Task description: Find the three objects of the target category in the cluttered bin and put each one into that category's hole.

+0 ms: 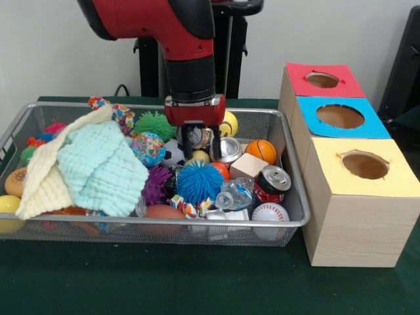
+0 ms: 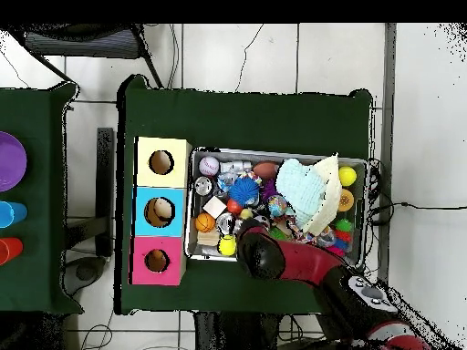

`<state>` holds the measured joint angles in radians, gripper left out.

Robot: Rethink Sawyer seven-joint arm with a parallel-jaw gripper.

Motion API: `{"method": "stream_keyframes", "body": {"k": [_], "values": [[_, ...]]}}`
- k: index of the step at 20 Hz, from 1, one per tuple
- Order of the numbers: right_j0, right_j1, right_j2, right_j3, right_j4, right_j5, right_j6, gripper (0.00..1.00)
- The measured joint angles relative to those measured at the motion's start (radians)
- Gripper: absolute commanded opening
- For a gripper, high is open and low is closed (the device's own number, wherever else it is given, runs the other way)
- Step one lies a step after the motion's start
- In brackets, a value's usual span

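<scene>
One claw hangs from the red/black arm down into the mid-far part of the wire bin; its dark fingers sit among the clutter by a soccer-pattern ball & a shiny can, but whether they're spread, pinched or holding sth. can't be told. Just near of it: spiky blue ball, w/ a purple spiky one to its left. Right of claw: small basketball, wood cube, red soda can, crushed clear bottle, baseball. Left side of bin is covered by a mint cloth over a cream cloth, hiding whatever lies under; green spiky ball & patterned ball peek out at the far edge. No string-loop toys can be picked out from either view. Right of bin, just beside it, 3 wood boxes w/ round holes: red-top far, blue-top mid, yellow-top near. All on a dark green table; white wall behind. Overhead: tiled floor, 2nd green table w/ a purple plate at its edge.
</scene>
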<state>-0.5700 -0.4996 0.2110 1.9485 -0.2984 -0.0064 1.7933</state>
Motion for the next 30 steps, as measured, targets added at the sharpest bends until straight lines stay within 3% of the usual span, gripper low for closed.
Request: {"method": "stream_keyframes", "body": {"k": [3,8,15,23,30], "values": [[0.058,-0.013,-0.050,-0.012,0.000,0.000,0.000,1.00],[0.232,-0.028,-0.202,-0.052,0.000,0.006,0.000,1.00],[0.316,-0.022,-0.291,-0.063,-0.001,0.017,0.000,1.00],[0.270,-0.021,-0.279,-0.043,0.000,0.015,0.000,1.00],[0.158,-0.037,-0.189,0.023,0.001,-0.026,0.000,1.00]]}}
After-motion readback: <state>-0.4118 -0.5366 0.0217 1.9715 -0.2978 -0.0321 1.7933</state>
